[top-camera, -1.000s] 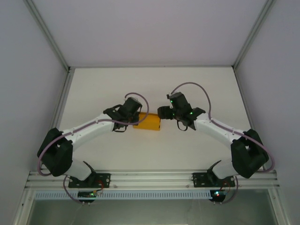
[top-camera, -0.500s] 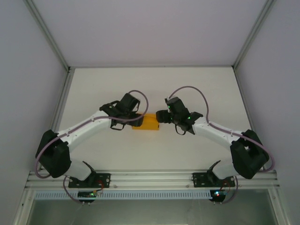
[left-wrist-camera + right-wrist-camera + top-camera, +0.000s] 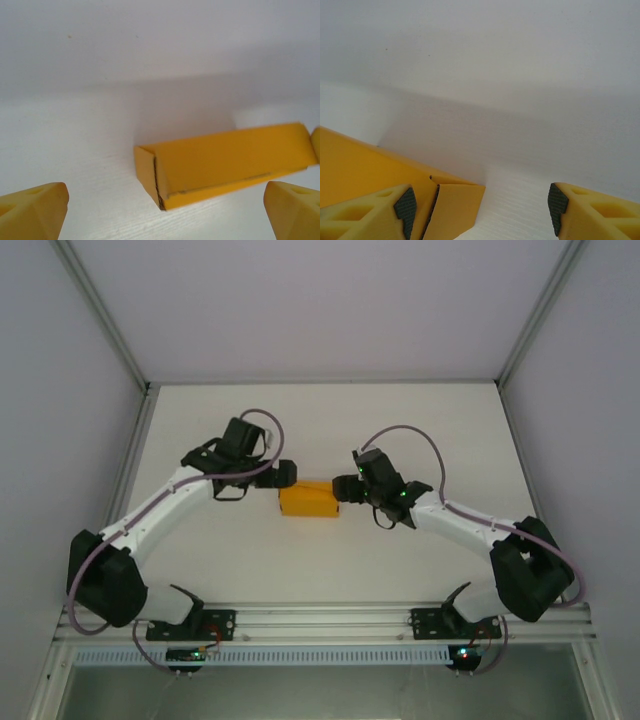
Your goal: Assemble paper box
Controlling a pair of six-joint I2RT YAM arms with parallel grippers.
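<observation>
Top external: paper box (image 3: 309, 499) lies mid table (image 3: 200, 540); my left pincer (image 3: 286, 474) gapes empty beside it. My right pincer (image 3: 346, 488) is part-open, gripping nothing, one finger (image 3: 406, 205) against the end flap (image 3: 454, 205), likely steadying.

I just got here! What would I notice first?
The bright orange-yellow box in the middle of the white table jumps out first. The left gripper sits open near the box's left end, and the right gripper is open at its right end.
</observation>
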